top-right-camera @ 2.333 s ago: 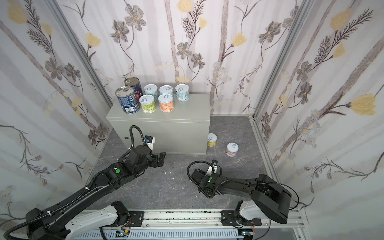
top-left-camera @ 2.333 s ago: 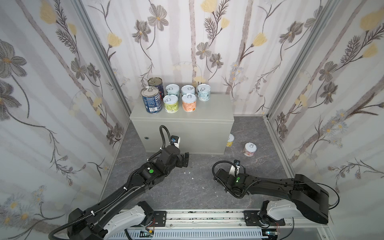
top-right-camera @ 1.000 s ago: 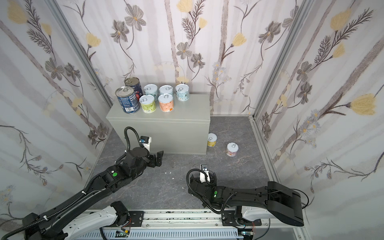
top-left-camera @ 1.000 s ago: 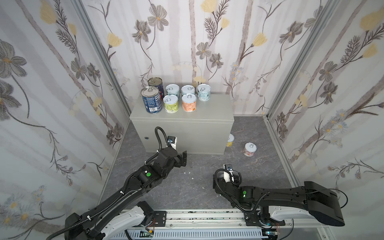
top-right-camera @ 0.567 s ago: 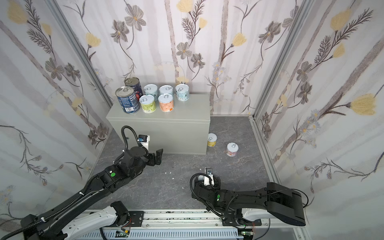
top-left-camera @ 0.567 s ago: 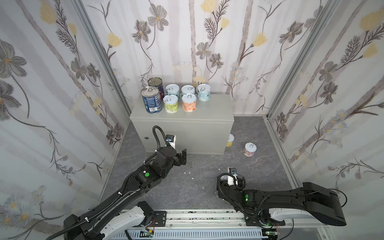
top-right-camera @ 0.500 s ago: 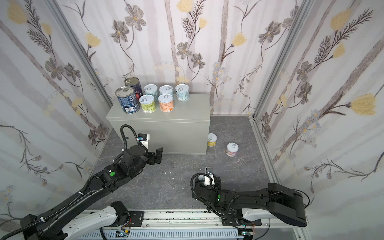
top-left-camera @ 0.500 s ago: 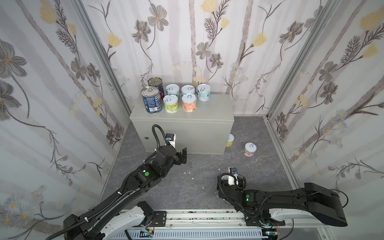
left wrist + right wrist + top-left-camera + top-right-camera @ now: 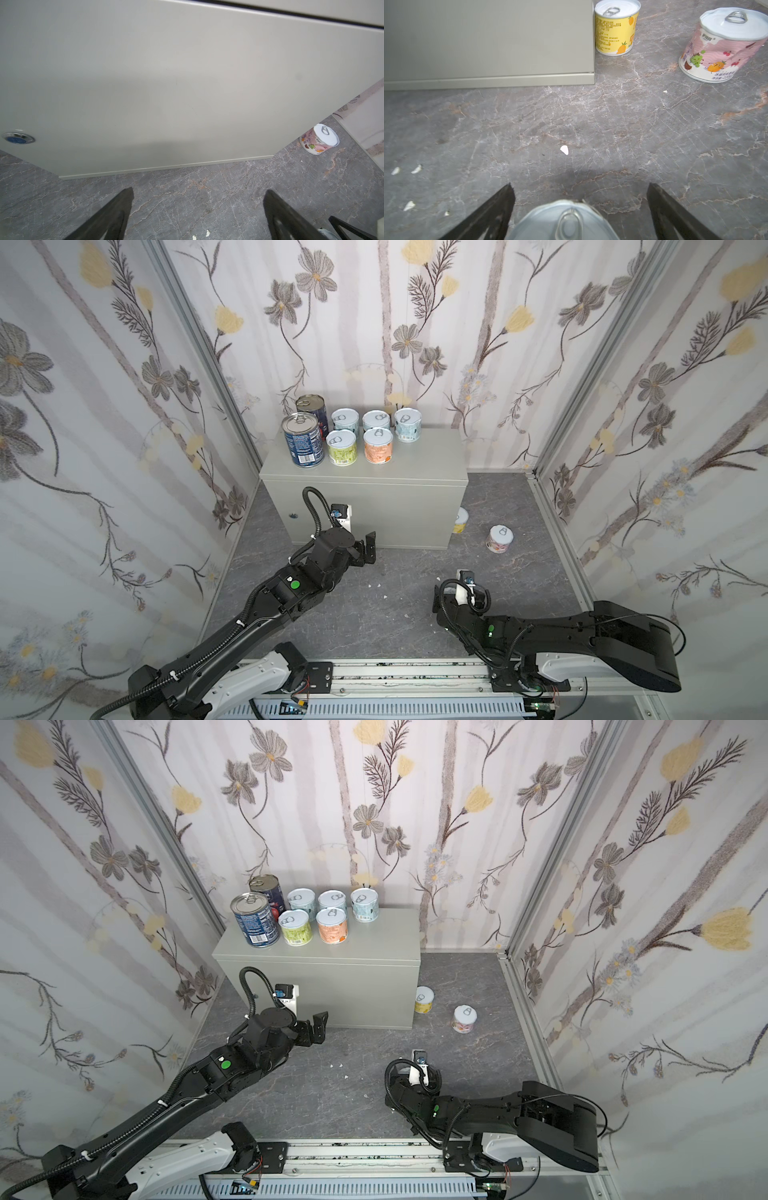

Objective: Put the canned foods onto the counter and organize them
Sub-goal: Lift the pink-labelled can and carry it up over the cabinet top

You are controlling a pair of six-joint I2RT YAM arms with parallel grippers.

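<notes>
Seven cans [image 9: 377,448] crowd one end of the counter [image 9: 424,460], leaving room, while the left gripper [image 9: 365,549] gapes empty and the right gripper [image 9: 581,187], wide open, straddles a floor can [image 9: 566,222].

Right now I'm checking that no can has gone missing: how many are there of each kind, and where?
Tall blue cans on the counter: 2
Short cans on the counter: 5
Short on the floor, yellow can and pink can: 2
Short can inside the open right hand: 1
Total: 10
</notes>
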